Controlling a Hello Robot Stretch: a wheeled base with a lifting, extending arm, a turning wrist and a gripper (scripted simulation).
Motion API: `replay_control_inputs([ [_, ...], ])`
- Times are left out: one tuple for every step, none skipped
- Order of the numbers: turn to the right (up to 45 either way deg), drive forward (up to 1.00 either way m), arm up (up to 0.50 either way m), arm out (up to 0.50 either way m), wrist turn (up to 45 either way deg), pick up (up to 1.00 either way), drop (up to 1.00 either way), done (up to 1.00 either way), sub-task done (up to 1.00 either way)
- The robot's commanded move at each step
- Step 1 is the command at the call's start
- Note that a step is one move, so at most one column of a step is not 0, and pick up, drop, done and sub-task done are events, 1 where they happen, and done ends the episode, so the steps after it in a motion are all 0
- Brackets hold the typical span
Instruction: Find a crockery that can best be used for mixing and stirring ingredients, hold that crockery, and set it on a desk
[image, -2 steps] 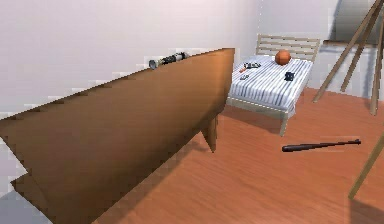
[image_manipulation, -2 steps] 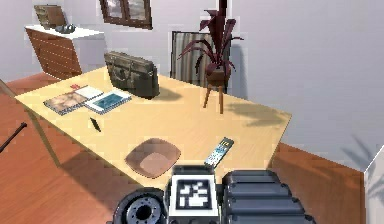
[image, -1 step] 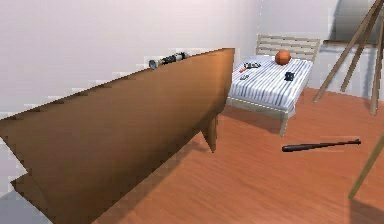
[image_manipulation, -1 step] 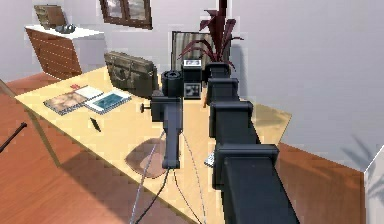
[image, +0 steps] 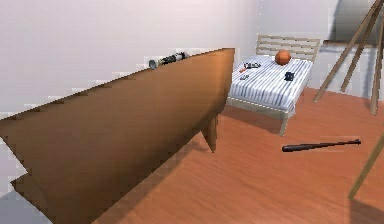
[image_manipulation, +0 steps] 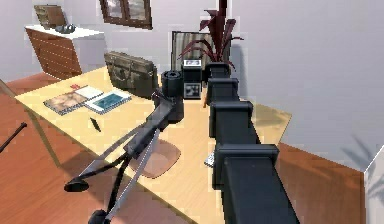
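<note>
My arm (image_manipulation: 240, 150) stretches across a light wooden desk (image_manipulation: 70, 115). The gripper (image_manipulation: 88, 200) hangs past the desk's near edge at the lower left, thin fingers (image_manipulation: 76, 185) pointing down over bare floor, and it holds nothing. Far off at the upper left, a small dark bowl-like thing (image_manipulation: 65, 28) sits on a white-topped dresser (image_manipulation: 60, 50). In the forward view a different, darker brown piece of furniture shows its broad side on the left.
On the desk lie books (image_manipulation: 85, 99), a pen (image_manipulation: 96, 124), a dark case (image_manipulation: 130, 70) and a red-leaved plant (image_manipulation: 216, 30). A bed (image: 270, 85) with an orange ball (image: 283, 57) stands ahead. A bat (image: 320, 146) lies on the floor, beside easel legs (image: 350, 55).
</note>
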Motion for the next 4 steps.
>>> replay_control_inputs([
  [0.0, 0.0, 0.0, 0.0, 45.0, 0.0, 0.0, 0.0, 0.0],
  [0.0, 0.0, 0.0, 0.0, 45.0, 0.0, 0.0, 0.0, 0.0],
  [0.0, 0.0, 0.0, 0.0, 12.0, 0.0, 0.0, 0.0, 0.0],
  [0.0, 0.0, -0.3, 0.0, 0.0, 0.0, 0.0, 0.0, 0.0],
])
